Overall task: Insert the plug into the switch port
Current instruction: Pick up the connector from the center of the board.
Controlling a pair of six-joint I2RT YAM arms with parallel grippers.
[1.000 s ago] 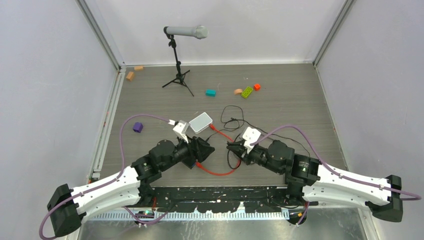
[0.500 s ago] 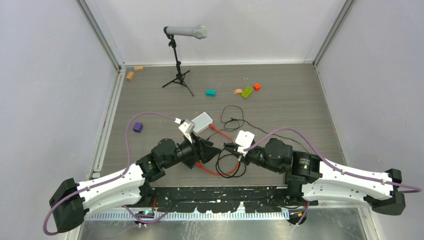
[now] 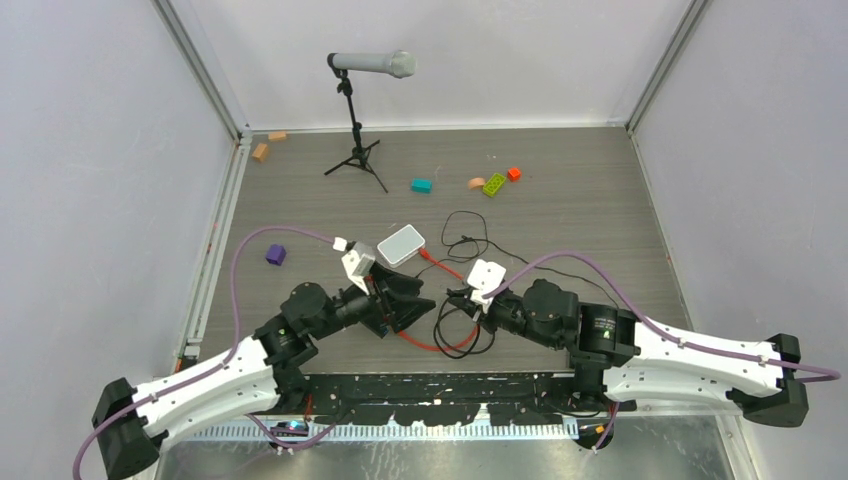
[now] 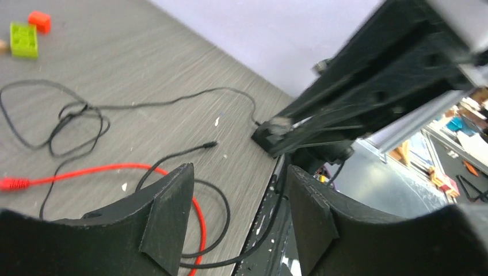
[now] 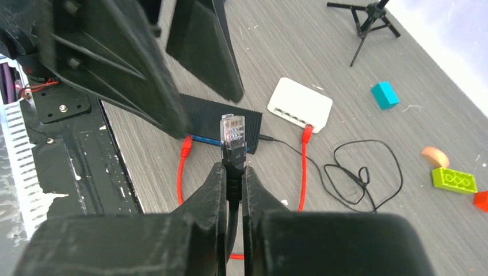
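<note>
The left gripper has risen slightly. Left gripper (image 4: 239,192) hangs half open and empty over the black box (image 5: 198,112). Right gripper (image 5: 233,169) pinches the plug (image 5: 232,131), held upright near the box's blue edge (image 5: 210,140). To seat it, tilt the plug level, line it up with a free socket, then push straight.

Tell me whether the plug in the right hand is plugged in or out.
Out. The black-booted, clear-tipped plug stands clamped in the right hand, clear of the flat black switch box.

Clear-tipped plug (image 5: 232,131) upright, apart from switch port (image 5: 208,140)
</note>
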